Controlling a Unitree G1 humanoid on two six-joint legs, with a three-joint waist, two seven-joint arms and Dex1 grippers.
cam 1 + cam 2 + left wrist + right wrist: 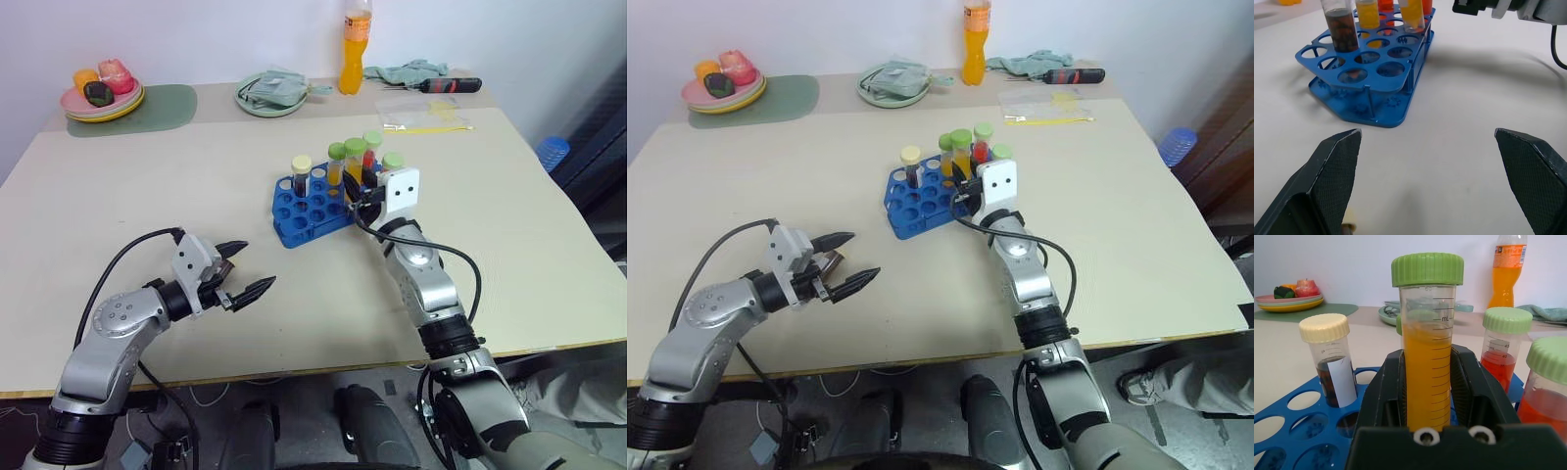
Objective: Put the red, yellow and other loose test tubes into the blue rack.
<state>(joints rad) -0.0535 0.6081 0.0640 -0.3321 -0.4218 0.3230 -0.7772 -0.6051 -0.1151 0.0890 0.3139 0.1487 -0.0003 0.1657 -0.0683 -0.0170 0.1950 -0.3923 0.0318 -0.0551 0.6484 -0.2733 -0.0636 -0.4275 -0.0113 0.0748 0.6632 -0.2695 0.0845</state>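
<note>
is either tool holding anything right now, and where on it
The right tool grips the yellow test tube around its lower body, over the blue rack. The left tool holds nothing.

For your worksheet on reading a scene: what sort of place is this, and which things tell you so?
Probably a robot test bench indoors, not a real lab: a plain table carries a blue rack of capped tubes beside plates of toy food, a drink bottle and a screwdriver.
</note>
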